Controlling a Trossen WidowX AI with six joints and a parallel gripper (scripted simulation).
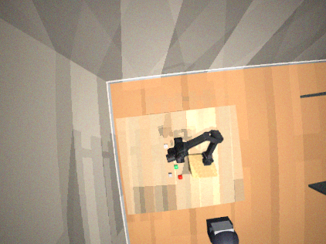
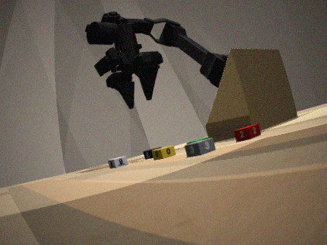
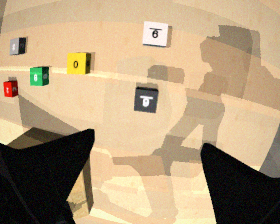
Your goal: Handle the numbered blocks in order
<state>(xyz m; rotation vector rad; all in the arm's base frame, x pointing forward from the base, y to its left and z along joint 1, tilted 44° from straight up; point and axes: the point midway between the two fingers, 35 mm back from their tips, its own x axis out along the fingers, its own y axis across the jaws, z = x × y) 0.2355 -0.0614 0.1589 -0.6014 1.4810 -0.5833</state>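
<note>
My gripper [image 1: 179, 150] [image 2: 140, 103] [image 3: 149, 142] is open and empty, high above the table. In the wrist view, a black block [image 2: 147, 153] [image 3: 142, 106] with a barred digit, like 9 or 6, lies beyond the gap between the fingertips. A white block [image 1: 165, 146] [image 2: 112, 164] [image 3: 162, 41] with a barred 6 or 9 lies farther up. To the left are a yellow block [image 2: 163, 157] [image 3: 73, 57] showing 0, a green block [image 1: 176, 167] [image 3: 39, 70] with an unclear digit, a grey block [image 1: 170, 174] [image 2: 200, 152] [image 3: 14, 46] showing 3 and a red block [image 1: 180, 177] [image 2: 247, 137] [image 3: 10, 94] showing 2.
A tan slant-sided box [image 1: 202, 171] [image 2: 267, 87] stands beside the arm's base, near the red block. The arm hides the black and yellow blocks in the top view. Shadows of the arm fall across the table right of the black block in the wrist view.
</note>
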